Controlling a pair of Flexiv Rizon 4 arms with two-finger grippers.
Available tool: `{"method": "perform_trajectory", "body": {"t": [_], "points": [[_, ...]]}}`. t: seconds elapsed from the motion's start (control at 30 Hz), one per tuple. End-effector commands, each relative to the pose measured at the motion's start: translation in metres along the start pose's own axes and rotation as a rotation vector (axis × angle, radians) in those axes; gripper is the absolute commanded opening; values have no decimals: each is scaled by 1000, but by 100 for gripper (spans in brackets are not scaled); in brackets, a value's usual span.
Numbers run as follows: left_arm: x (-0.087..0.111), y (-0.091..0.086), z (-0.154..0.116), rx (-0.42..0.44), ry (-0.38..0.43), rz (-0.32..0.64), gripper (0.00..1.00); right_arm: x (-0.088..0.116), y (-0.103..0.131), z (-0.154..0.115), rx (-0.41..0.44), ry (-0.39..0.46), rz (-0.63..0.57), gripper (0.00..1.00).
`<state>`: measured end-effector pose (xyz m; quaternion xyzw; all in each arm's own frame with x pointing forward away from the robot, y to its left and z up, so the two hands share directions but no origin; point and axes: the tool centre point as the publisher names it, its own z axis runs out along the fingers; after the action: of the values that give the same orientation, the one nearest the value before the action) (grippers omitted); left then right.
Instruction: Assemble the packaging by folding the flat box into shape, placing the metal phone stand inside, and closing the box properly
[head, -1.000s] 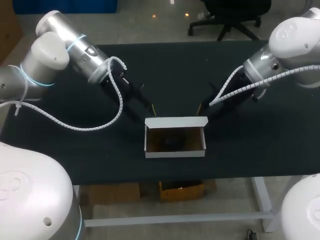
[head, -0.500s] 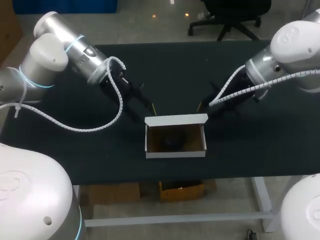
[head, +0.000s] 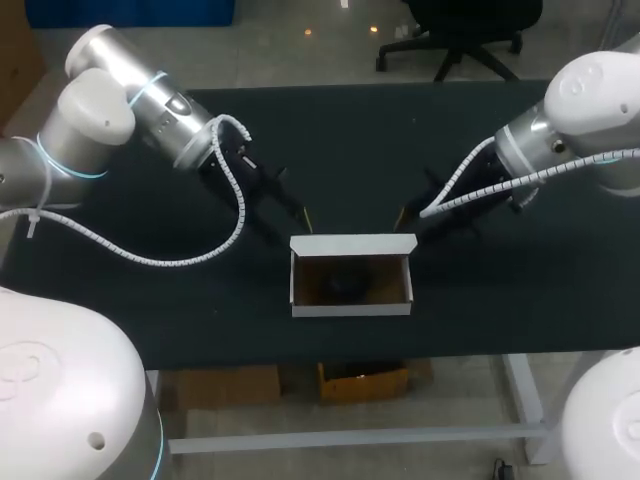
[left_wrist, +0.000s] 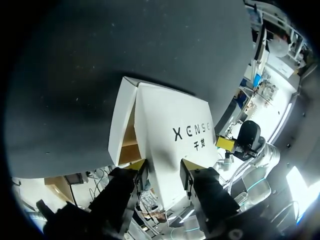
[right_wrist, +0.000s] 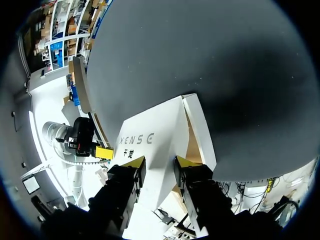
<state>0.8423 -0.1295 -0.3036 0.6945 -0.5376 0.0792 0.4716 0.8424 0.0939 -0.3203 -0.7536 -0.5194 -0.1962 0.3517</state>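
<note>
Black table (head: 330, 130) bearing the work. The left arm (head: 130, 100) enters from the left and the right arm (head: 570, 110) from the right, both sloping down toward the far corners of the box. The white cardboard box (head: 350, 300) stands midway along the table's front edge, top open, its lid flap (left_wrist: 172, 135) raised along the far wall. The left gripper (head: 303, 215) and right gripper (head: 400, 216) sit just behind that flap, each with fingers a narrow gap apart and gripping nothing. A dark object (head: 345, 285) lies inside the box, too dim to identify.
</note>
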Motion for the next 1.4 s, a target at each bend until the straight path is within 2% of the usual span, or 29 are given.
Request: {"method": "perform_trajectory", "body": {"t": [0.03, 0.67, 1.4], "points": [[1, 0, 3, -1, 1, 1, 42, -2, 0, 3, 4, 9, 0, 35], [-3, -1, 7, -2, -1, 12, 42, -7, 3, 8, 47, 48, 4, 36], [-12, -1, 11, 2, -9, 18, 43, -17, 1, 13, 54, 56, 6, 36]]}}
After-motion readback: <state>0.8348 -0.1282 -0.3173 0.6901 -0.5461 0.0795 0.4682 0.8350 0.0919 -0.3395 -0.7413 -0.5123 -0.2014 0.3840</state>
